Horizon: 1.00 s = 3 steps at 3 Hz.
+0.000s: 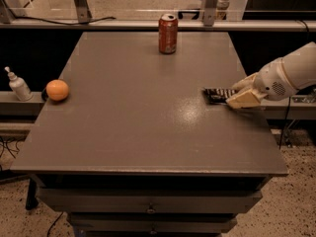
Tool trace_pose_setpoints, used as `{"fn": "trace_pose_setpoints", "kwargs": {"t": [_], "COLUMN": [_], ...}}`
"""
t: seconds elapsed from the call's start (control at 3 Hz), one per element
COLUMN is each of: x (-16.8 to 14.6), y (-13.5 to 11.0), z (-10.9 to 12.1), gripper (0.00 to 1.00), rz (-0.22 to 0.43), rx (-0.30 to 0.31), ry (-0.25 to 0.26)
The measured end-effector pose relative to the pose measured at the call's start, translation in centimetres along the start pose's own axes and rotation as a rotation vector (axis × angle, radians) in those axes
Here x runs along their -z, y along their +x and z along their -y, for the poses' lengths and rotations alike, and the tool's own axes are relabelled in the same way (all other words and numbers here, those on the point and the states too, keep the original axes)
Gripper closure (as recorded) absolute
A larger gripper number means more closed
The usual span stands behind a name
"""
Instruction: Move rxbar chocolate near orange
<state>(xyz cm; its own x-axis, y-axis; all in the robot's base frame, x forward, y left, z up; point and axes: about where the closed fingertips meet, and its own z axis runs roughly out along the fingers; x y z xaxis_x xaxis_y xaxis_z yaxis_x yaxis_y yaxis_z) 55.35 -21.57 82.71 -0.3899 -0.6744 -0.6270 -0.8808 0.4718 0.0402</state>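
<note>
Gripper low at the right edge of the table, fingers closed on the right end of the rxbar chocolate. Rest of the bar poking out leftward from the fingertips, at or just above the tabletop. Likely light, flat and somewhat bendy, with a crinkled, slippery wrapper; best pinched across the short width near an end, as here. Orange well apart, by the left edge. Soda can at the back.
</note>
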Motion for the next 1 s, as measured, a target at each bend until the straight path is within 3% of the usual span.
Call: {"fn": "trace_pose_setpoints", "kwargs": {"t": [0.33,0.67,1.0], "x": [0.0,5.0,11.7], "y": [0.0,-4.0,-8.8], "z": [0.0,0.1,-0.8], "gripper": [1.0,1.0,1.0], "rz": [0.0,0.091,0.224], "rx": [0.0,0.009,0.011], "ry": [0.0,0.106,0.237]}}
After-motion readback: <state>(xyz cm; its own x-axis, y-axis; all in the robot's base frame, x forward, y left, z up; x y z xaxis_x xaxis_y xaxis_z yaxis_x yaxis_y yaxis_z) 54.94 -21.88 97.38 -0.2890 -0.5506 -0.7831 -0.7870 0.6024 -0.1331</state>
